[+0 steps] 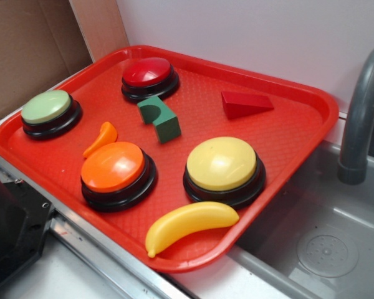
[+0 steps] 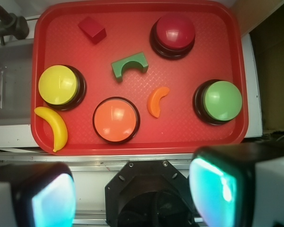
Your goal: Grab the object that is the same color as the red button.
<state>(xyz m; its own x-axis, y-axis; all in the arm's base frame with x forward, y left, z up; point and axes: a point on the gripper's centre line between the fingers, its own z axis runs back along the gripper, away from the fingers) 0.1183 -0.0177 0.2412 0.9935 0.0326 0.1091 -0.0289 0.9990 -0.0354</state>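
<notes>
The dark-red wedge block (image 1: 246,103) (image 2: 92,29) lies on the red tray (image 1: 302,134) (image 2: 189,135) near its far corner by the sink. The red button (image 1: 149,77) (image 2: 174,33), a glossy red dome on a black base, stands at the tray's back edge. My gripper (image 2: 132,194) hangs high above the black robot base (image 2: 151,198), outside the tray's front edge and far from the wedge. Its two fingers (image 2: 217,189) are wide apart with nothing between them. The exterior view does not show the gripper.
Also on the tray: a green arch block (image 1: 159,118) (image 2: 129,65), an orange button (image 2: 116,119), a yellow button (image 2: 60,86), a green button (image 2: 221,100), a yellow banana (image 2: 54,126) and a small orange piece (image 2: 156,100). A grey sink (image 1: 324,237) with faucet (image 1: 361,112) adjoins the tray.
</notes>
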